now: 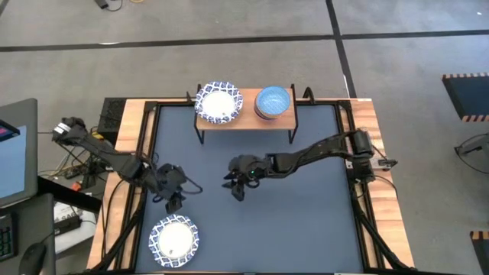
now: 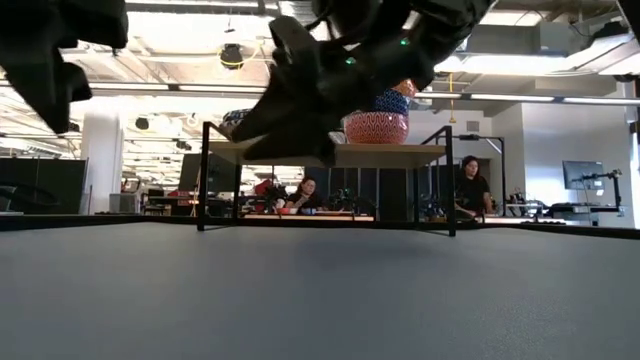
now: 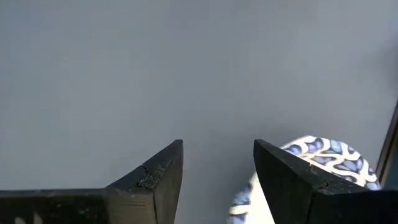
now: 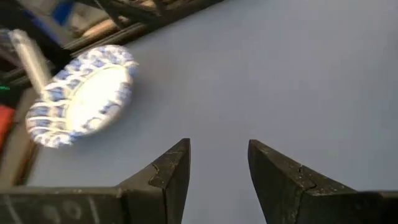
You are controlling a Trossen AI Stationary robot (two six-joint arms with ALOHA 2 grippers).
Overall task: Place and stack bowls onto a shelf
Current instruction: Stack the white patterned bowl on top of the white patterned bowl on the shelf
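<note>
The shelf (image 1: 246, 120), a light wooden board on black legs, stands at the table's far edge. On it rest a wide white bowl with a blue patterned rim (image 1: 218, 102) and a stack topped by a light blue bowl (image 1: 273, 101); the low view shows a red bowl (image 2: 376, 127) in that stack. Another wide white and blue bowl (image 1: 173, 240) sits on its base near the table's near left corner, also seen in the wrist views (image 3: 329, 160) (image 4: 81, 94). My left gripper (image 1: 175, 202) hovers open just beyond that bowl. My right gripper (image 1: 236, 188) is open above the table's middle.
The dark table top (image 1: 298, 214) is framed by wooden side rails (image 1: 382, 183). Cables and a screen (image 1: 15, 153) lie off the left side. In the low view, people (image 2: 470, 185) sit at desks in the room beyond the shelf.
</note>
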